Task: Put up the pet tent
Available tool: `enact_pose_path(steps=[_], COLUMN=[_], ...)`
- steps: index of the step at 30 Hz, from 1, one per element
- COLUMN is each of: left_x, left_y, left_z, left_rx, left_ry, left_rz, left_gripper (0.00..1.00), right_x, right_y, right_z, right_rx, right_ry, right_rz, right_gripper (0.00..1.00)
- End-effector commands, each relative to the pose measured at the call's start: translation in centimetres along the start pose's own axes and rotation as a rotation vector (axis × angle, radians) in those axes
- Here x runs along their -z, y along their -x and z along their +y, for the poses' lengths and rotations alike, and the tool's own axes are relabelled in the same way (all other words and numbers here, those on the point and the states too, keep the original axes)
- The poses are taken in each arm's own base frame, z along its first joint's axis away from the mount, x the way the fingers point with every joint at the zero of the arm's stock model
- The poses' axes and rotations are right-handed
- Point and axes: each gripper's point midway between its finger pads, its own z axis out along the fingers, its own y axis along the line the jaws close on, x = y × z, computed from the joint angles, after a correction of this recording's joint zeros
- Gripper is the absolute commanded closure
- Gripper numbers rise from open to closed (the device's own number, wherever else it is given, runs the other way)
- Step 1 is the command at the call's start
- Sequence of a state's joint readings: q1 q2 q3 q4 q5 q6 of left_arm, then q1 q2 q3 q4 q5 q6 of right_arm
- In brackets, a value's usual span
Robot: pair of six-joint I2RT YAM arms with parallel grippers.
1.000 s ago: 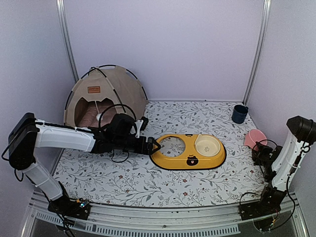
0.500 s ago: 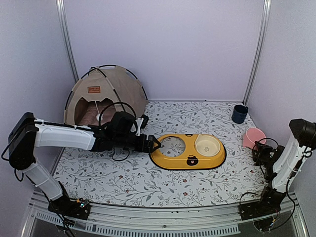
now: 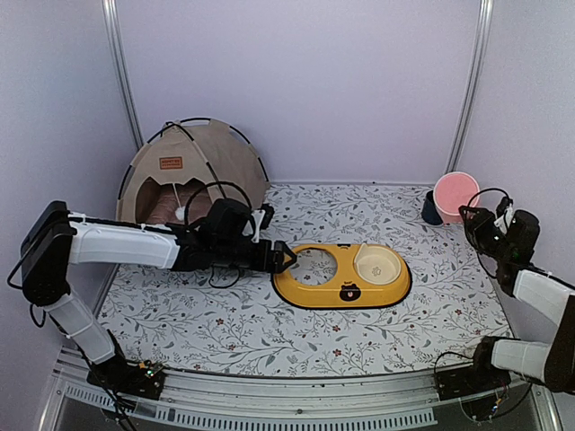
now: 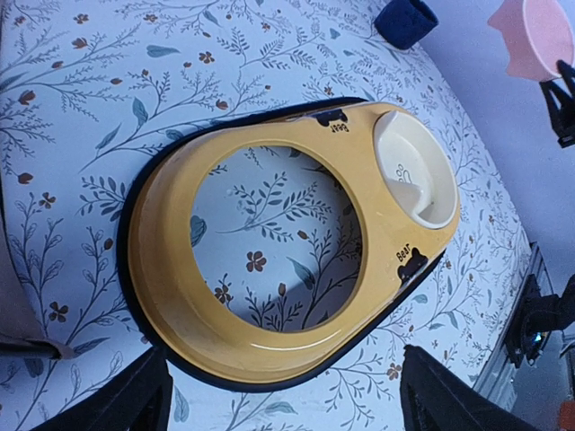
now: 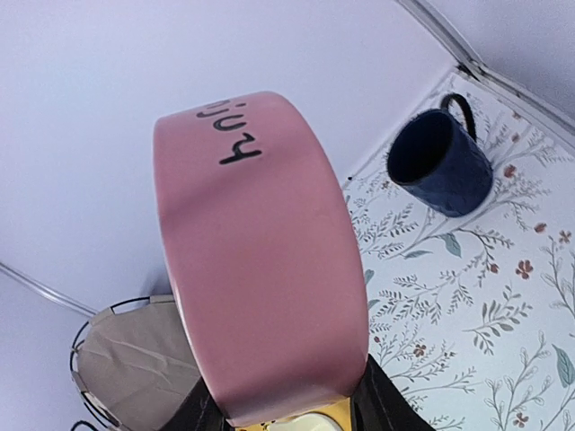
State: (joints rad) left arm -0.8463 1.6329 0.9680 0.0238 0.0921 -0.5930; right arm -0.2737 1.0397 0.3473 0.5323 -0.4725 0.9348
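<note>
2 black fingers [image 4: 135, 395] of the left gripper [image 3: 284, 259] are standing wide apart, gripping nothing, and are framing the empty-ring end of the yellow bowl stand [image 3: 314, 292]. The pet tent [image 3: 193, 171] is standing domed and upright beyond that end of the stand, further left and further back. From this gripper it is lying back-left, its arched doorway facing the near edge and its black poles crossing on top. The left arm is by far the nearer one.

Past the stand's opposite end, well apart from it, the right gripper [image 3: 469, 215] is clamping a pink bowl [image 3: 455, 194] on edge, just beside a dark blue mug [image 3: 437, 207].

The left wrist view is showing the floral mat [image 4: 81, 108] through the stand's hole and a cream bowl [image 4: 413, 171] seated in the other ring, with a bit of the tent at the left edge. The right wrist view is catching only a corner of the tent. The overhead view alone is showing it whole, and judging by that, the tent is looking already set up.
</note>
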Motion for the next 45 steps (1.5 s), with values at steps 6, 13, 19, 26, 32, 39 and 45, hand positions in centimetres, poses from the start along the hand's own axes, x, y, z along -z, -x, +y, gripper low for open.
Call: enact_pose_path(steps=[6, 13, 19, 26, 32, 39, 45], left_x=[-1.0, -0.9, -0.6, 0.2, 0.7, 1.1, 1.1], left_y=[1.3, 1.5, 1.6, 2.0, 2.1, 2.2, 1.9], left_z=[0.2, 0.4, 0.6, 1.0, 1.5, 1.7, 1.9], left_rx=[-0.015, -0.012, -0.006, -0.001, 0.0, 0.003, 0.003], left_ry=[0.006, 0.012, 0.019, 0.024, 0.032, 0.031, 0.032], left_rz=[-0.01, -0.012, -0.017, -0.032, -0.036, -0.042, -0.034], left_gripper=[0.12, 0.12, 0.12, 0.12, 0.12, 0.12, 0.12], right_x=[-0.5, -1.8, -3.7, -5.6, -6.4, -6.6, -6.9], right_y=[-1.9, -5.9, -11.1, -17.4, -22.3, -26.1, -27.3], right_z=[8.1, 12.5, 15.1, 17.5, 18.3, 17.1, 15.8], right_rx=[0.453, 0.612, 0.79, 1.03, 1.175, 1.305, 1.416], right_ry=[-0.037, -0.021, -0.048, -0.082, -0.072, -0.101, -0.187], right_rz=[0.094, 0.161, 0.229, 0.296, 0.362, 0.454, 0.478], right_gripper=[0.93, 0.93, 0.93, 0.94, 0.94, 0.95, 0.95])
